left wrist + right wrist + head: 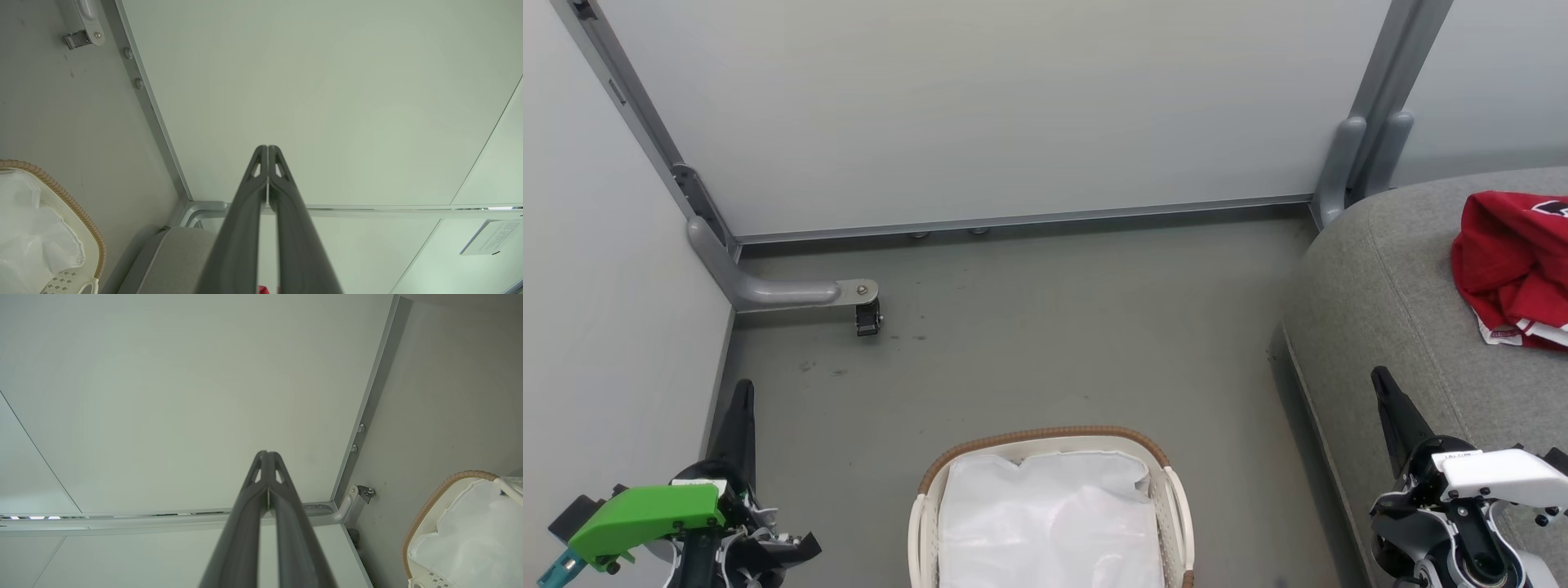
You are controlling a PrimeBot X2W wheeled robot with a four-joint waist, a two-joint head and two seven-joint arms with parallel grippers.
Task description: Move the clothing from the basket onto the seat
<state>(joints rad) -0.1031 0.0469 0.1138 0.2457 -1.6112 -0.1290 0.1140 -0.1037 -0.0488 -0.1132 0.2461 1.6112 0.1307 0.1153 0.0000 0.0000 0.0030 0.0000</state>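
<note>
The red clothing (1512,265) lies bunched on the grey seat (1388,286) at the right edge of the head view, white trim showing at its lower side. The cream basket (1045,438) with a brown woven rim stands on the floor at bottom centre, and inside it I see only the white liner (1049,523). My left gripper (742,390) rests at the lower left, shut and holding nothing, its tips together (267,148). My right gripper (1380,377) sits at the lower right beside the seat's edge, shut and holding nothing (267,453). The basket's rim (61,192) (433,498) shows in both wrist views.
Pale partition walls (980,114) close the space behind and to the left. A grey foot with a caster wheel (867,318) sticks out from the left corner onto the grey floor (1054,327). A grey post (1347,163) stands by the seat's far corner.
</note>
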